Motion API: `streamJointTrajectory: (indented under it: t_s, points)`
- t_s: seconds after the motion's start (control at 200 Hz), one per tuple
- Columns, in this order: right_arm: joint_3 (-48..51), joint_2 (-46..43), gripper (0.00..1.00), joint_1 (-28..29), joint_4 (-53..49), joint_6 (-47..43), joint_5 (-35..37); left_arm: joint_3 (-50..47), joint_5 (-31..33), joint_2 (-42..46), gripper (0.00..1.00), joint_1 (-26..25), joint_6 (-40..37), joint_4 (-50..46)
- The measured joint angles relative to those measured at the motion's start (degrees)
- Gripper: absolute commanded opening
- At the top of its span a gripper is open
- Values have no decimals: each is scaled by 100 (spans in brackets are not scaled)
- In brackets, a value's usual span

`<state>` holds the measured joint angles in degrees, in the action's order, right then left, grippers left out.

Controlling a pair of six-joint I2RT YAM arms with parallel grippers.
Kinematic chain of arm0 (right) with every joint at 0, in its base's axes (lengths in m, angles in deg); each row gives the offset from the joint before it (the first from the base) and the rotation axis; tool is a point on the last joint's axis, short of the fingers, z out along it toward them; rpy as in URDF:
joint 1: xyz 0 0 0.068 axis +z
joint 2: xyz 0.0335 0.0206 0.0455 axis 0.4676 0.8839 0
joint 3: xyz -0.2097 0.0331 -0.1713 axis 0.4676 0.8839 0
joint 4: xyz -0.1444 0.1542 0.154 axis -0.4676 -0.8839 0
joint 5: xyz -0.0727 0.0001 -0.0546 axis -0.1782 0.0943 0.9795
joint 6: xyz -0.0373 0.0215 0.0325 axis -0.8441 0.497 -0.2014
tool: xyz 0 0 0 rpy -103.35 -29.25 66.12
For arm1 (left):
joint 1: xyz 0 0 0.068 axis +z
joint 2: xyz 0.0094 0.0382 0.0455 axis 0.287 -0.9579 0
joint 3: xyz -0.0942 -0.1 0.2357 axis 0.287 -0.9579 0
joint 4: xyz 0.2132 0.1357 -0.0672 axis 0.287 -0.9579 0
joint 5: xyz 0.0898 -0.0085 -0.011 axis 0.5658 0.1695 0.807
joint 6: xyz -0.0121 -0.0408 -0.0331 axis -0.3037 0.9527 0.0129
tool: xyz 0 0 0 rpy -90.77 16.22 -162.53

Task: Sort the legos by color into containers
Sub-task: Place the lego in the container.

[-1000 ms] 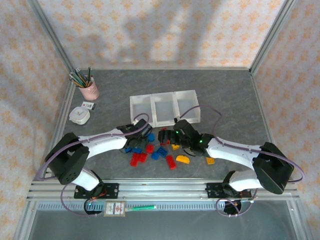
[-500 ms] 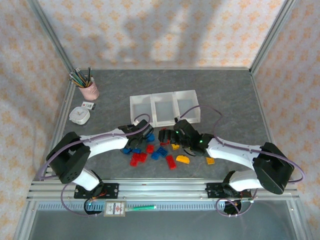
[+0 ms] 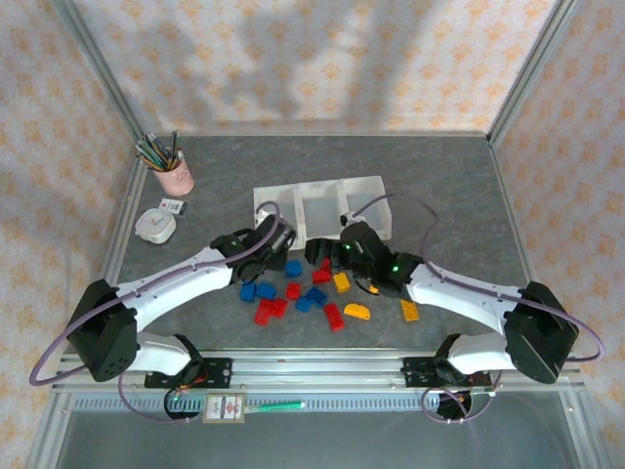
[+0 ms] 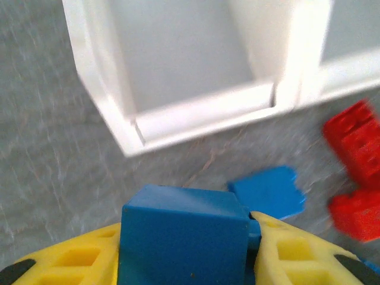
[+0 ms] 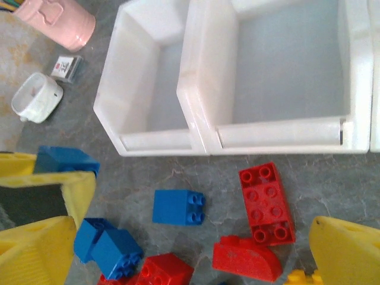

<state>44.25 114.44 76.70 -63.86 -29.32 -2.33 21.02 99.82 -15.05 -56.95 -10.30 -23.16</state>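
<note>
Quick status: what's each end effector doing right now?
Left end effector: closed on a blue lego.
Right end effector: open, holding nothing.

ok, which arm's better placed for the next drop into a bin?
Left. Its gripper is shut on a blue brick, right in front of the leftmost bin. The right gripper hangs open over loose bricks, holding nothing.

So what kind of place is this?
Probably a robot test booth: two arms bolted to a metal rail, patterned screen walls around the table, toy bricks beside sorting bins.
</note>
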Motion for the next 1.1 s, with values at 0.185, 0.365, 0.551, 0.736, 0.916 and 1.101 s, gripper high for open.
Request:
streamJointTrajectory:
  t_s: [0.185, 0.365, 0.551, 0.736, 0.916, 1.101]
  points:
    - [-59, 46, 100, -315, 28, 4, 17, 852, 269, -769, 38, 452, -105, 197]
    - [-59, 72, 100, -529, 35, -26, 109, 1403, 358, -1635, 38, 848, -286, 400]
    - [-61, 72, 100, -529, 44, -190, 219, 1893, 348, -2433, 43, 1176, -433, 581]
    - [-81, 72, 100, -529, 46, -282, 256, 2236, 289, -2946, 51, 1377, -542, 660]
    - [-114, 70, 100, -529, 48, -313, 258, 2601, 269, -3226, 61, 1377, -667, 678]
    - [-157, 55, 100, -529, 37, -391, 256, 2730, 260, -3237, 61, 1381, -686, 654]
